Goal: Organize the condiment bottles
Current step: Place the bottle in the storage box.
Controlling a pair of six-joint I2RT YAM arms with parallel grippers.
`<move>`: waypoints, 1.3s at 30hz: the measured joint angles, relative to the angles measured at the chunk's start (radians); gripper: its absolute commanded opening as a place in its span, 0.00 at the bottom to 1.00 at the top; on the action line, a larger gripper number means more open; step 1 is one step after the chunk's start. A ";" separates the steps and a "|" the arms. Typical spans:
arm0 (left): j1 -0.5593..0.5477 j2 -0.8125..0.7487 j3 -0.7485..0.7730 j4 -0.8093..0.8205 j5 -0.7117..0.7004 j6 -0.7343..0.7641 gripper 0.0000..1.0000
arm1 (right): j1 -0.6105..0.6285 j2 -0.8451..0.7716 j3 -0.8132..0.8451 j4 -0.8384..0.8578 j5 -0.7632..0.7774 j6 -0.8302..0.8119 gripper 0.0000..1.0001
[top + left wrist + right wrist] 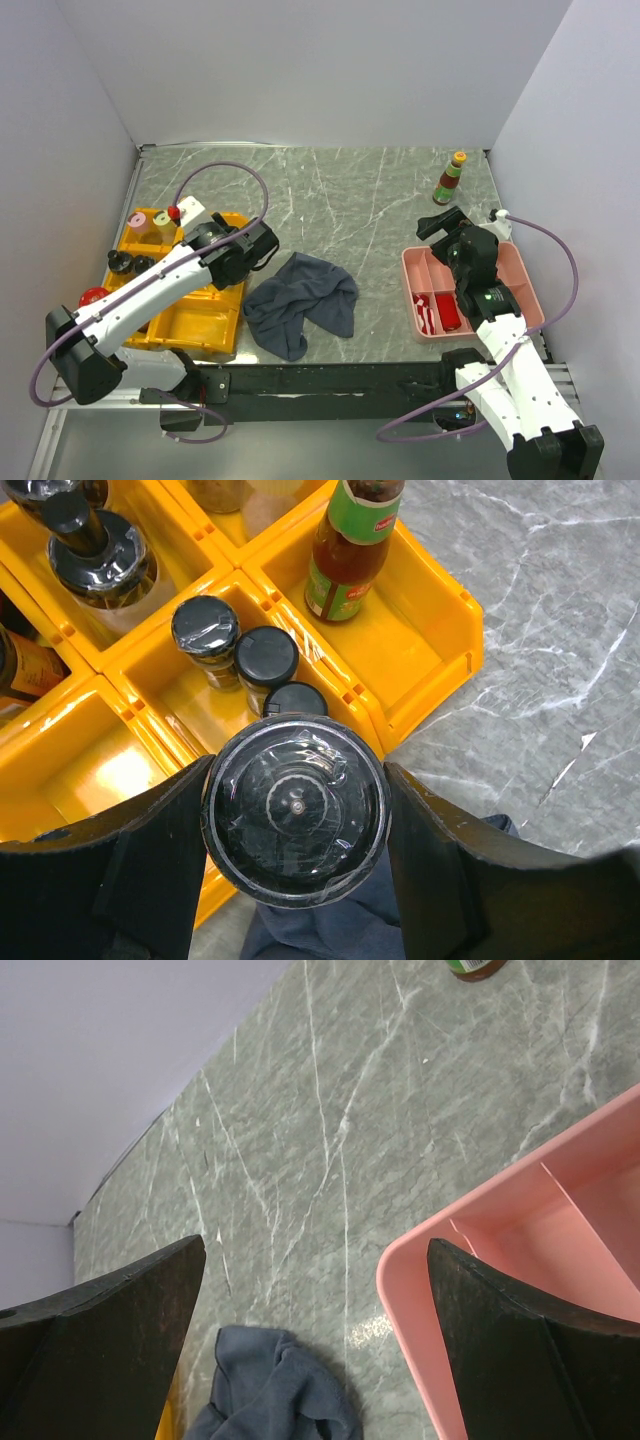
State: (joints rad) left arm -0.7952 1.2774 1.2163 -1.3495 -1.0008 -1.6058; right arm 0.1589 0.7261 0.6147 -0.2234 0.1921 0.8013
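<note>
Left jaws clamped on black-lidded round jar (295, 810), above near edge of yellow plastic compartment tray (470, 630), right jaws wide open, empty, over corner of pink plastic tray (500, 1210)

My left fingers (120, 880) look matt black; the jar cap (295, 810) glossy, film-wrapped; the yellow tray (430, 650) shiny plastic.

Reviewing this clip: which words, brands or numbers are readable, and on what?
No text is readable.
Green-labelled sauce bottle: red badge and print, too blurred.
Orange-labelled bottle: blurred.
Orange-capped bottle: label too small.
</note>
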 measured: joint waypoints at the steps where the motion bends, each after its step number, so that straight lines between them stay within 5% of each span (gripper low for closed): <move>1: 0.000 -0.002 0.002 0.002 -0.001 0.014 0.01 | 0.000 0.000 0.000 0.000 0.000 -0.001 1.00; 19: 0.016 -0.187 -0.105 -0.003 0.019 0.151 0.01 | 0.000 0.002 0.000 0.002 0.001 -0.011 1.00; 39: 0.124 -0.410 -0.241 -0.003 0.040 0.134 0.01 | 0.000 0.003 0.000 0.002 0.004 -0.015 1.00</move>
State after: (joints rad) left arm -0.6712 0.8669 0.9749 -1.3525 -0.9604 -1.4715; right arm 0.1589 0.7288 0.6147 -0.2211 0.1963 0.7860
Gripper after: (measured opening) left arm 0.667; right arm 0.999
